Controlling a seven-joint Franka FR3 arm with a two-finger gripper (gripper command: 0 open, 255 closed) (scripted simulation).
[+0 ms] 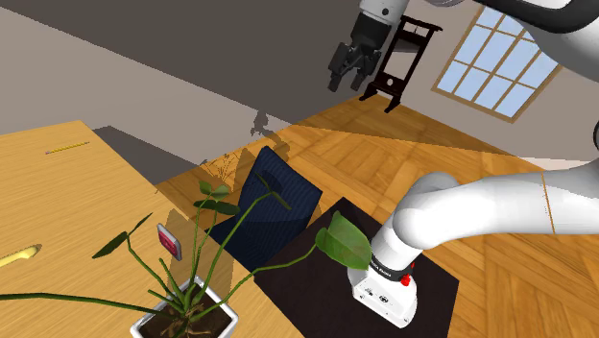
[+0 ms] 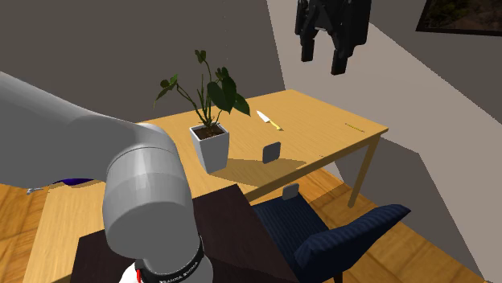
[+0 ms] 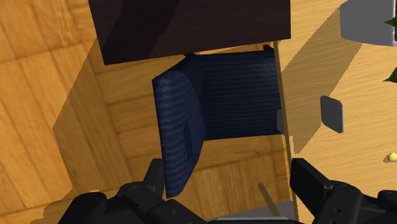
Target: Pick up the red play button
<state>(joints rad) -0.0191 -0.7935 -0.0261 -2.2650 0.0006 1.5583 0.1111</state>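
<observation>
The play button (image 1: 170, 240) is a small upright tile with a red face, standing on the wooden table (image 1: 86, 202) near its edge by the chair. From behind it looks grey (image 2: 272, 152) (image 3: 331, 113). My black gripper (image 1: 346, 69) hangs high in the air, far above the chair and well away from the button. In the second exterior view the gripper (image 2: 322, 44) is up near the wall. The wrist view has the gripper (image 3: 232, 191) open, its fingers (image 3: 156, 181) apart with nothing between them, looking down on the chair seat.
A dark blue chair (image 1: 274, 206) (image 3: 235, 95) is tucked at the table's edge. A leafy plant in a white pot (image 1: 187, 322) (image 2: 211, 145) stands close beside the button. A yellow-handled tool (image 1: 19, 255) and a pencil (image 1: 67, 147) lie farther along the table.
</observation>
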